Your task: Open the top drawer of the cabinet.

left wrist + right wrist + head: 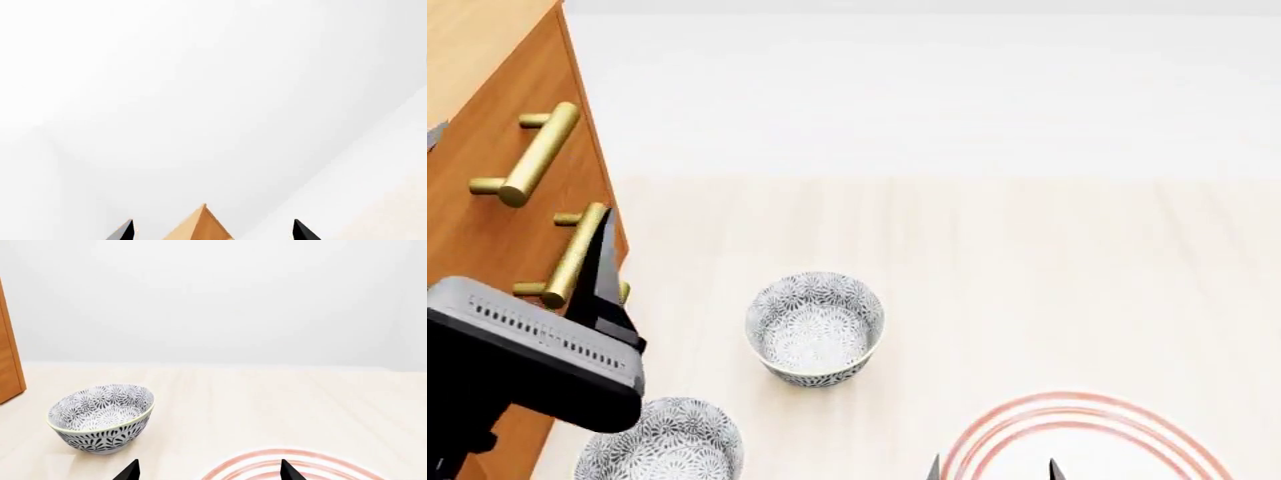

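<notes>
The top drawer [487, 130] sits flush in the cabinet [481, 215], so it looks closed and nothing of the pull is done. Its brass bar handle [537, 153] runs above the lower drawer's handle [574, 255]. The left pincer [601, 280] hangs just beside the lower handle, below the top one, its tips apart and gripping nothing; it must rise, close on the upper bar and draw outward. Out from the cabinet a patterned bowl [814, 328] rests on the desk [1028, 270], a second bowl [661, 442] nearer. Farthest, the right pincer [993, 468] idles, spread over a red-ringed plate [1088, 438].
</notes>
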Controlling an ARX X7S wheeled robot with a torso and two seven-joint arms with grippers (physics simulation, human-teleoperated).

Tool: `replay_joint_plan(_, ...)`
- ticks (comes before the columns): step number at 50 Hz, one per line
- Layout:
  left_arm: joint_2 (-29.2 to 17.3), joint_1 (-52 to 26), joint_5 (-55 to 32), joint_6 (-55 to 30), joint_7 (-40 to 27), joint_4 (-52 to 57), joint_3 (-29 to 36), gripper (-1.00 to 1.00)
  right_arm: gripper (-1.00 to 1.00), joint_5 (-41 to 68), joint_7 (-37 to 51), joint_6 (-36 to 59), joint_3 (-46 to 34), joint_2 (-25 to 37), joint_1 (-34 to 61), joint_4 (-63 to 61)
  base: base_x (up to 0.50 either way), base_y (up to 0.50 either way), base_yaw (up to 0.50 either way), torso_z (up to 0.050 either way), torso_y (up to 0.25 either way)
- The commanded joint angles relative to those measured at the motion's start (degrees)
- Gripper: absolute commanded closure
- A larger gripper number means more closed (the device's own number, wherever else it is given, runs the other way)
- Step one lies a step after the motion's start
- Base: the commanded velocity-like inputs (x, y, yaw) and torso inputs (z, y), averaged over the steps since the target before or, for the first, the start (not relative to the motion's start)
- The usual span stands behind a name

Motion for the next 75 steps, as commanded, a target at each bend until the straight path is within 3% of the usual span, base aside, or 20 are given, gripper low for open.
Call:
replay_joint_plan(1,-5.39,-3.21,9.2,-0.11,0.07,-2.28,13.93,-1.0,-1.0,0.3,0.25,-0.03,-0.35,0.25,0.01,-0.08,0.0,0.0,0.0,0.0,0.0)
replay_joint_plan(17,-7.76,-9.62,21.72,-2.82,0.43,-6.44,29.25,-1.0,-1.0,0.51,0.65,-0.21,-0.81,0.55,0.12,0.1,0.0,0.0,0.0,0.0,0.0)
replay_joint_plan(30,-5.53,-14.01,22.93,-0.8,3.63,-12.91,32.97,-1.0,-1.0,0.76,0.95,-0.26,-1.1,0.84,0.23,0.12,0.0,0.0,0.0,0.0,0.0)
replay_joint_plan(61,4.14,-17.6,16.45,16.76,2.33,-53.0,31.14,-1.0,-1.0,1.35,1.58,-0.21,-1.89,1.45,0.42,0.03,0.0,0.0,0.0,0.0,0.0)
replay_joint_plan(75,5.46,-18.22,16.88,18.4,2.05,-58.95,31.78,-1.0,-1.0,1.53,1.79,-0.21,-2.31,1.7,0.58,0.13,0.0,0.0,0.0,0.0,0.0)
